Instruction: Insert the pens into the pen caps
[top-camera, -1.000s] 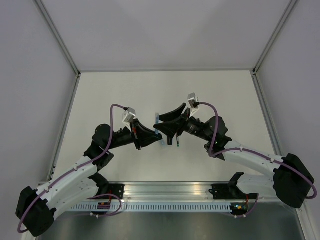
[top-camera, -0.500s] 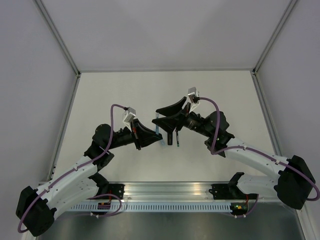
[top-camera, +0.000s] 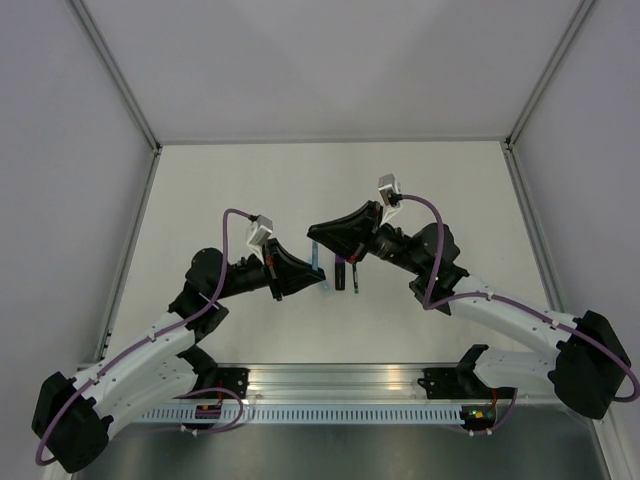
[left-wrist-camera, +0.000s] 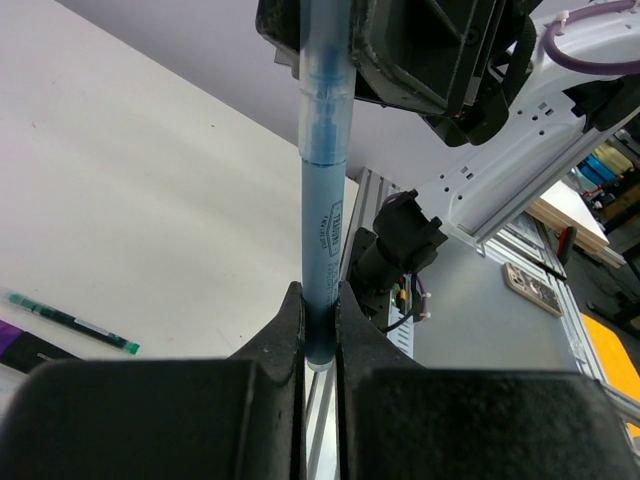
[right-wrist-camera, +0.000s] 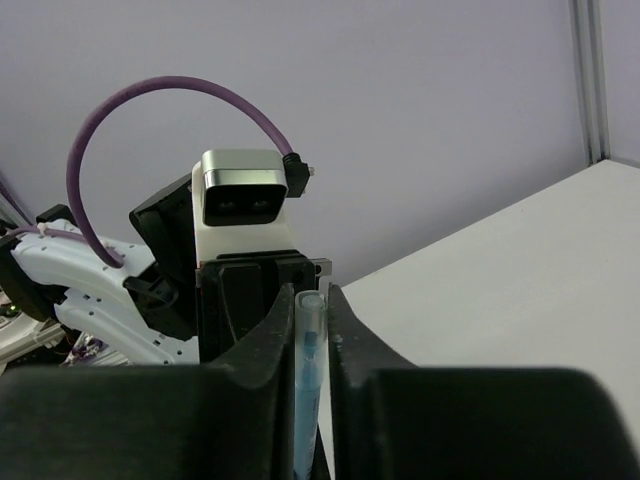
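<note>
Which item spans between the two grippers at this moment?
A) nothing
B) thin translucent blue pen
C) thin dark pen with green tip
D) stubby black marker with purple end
B: the thin translucent blue pen runs from the left gripper straight into the right gripper.

Wears white plastic shells along the left arm (top-camera: 140, 362) and right arm (top-camera: 510, 318), with black housings at joints and bases. Carries a purple cable (top-camera: 222, 240) looped to each small white-and-grey wrist camera (right-wrist-camera: 245, 200). Ends in black wedge-shaped left gripper (top-camera: 318, 272) and right gripper (top-camera: 315, 232).
</note>
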